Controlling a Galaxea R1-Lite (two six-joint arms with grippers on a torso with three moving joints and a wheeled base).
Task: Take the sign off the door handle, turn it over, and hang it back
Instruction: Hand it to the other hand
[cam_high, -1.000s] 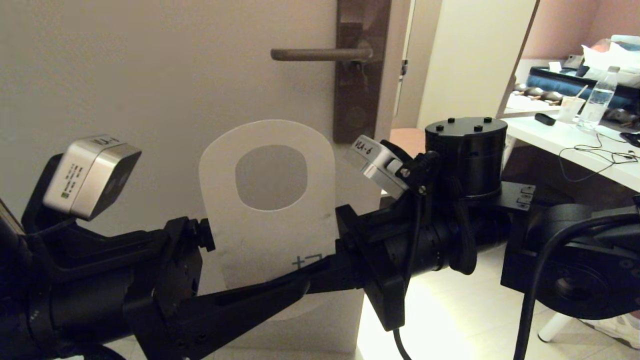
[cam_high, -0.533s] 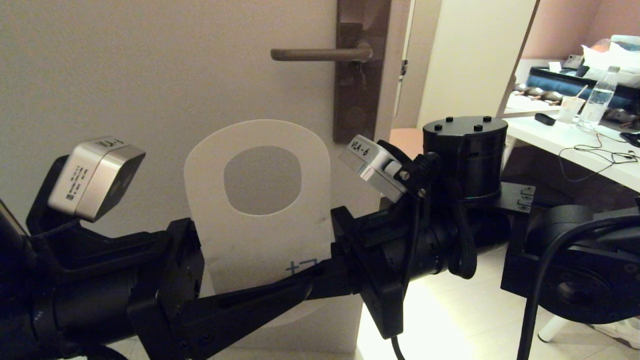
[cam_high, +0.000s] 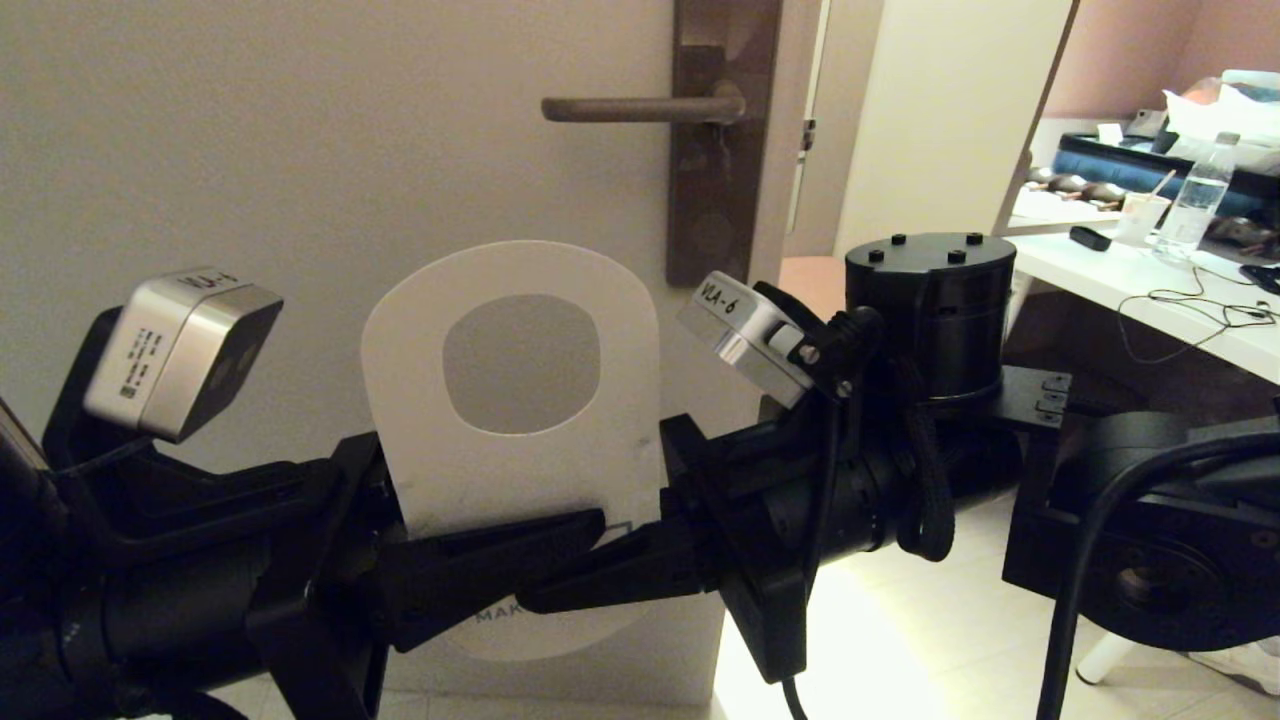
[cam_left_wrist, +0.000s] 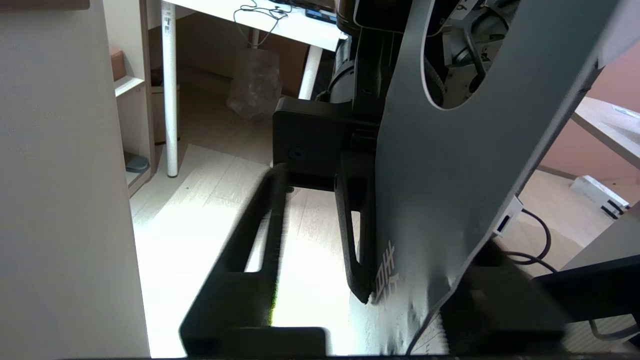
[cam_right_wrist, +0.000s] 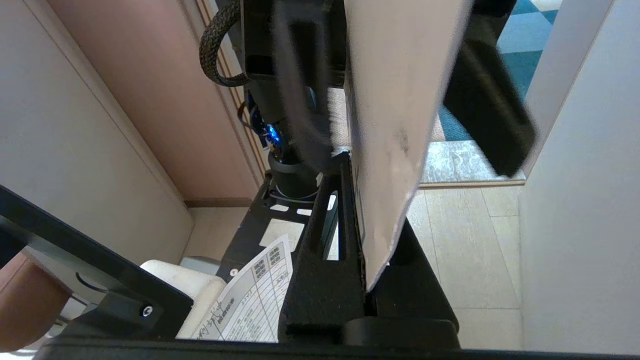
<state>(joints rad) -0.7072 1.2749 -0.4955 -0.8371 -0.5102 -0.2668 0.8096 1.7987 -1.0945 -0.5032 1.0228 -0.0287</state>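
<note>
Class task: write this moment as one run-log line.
sign off handle, pale face to head camera | right gripper: shut on sign | left gripper: open, straddling sign

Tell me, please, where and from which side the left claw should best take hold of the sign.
The left claw should probably take the sign by its solid band below the hole, from the robot's left, one finger per flat face. The card stands upright, the right claw pinches its lower right, and that leaves the hole clear for the door handle.
</note>
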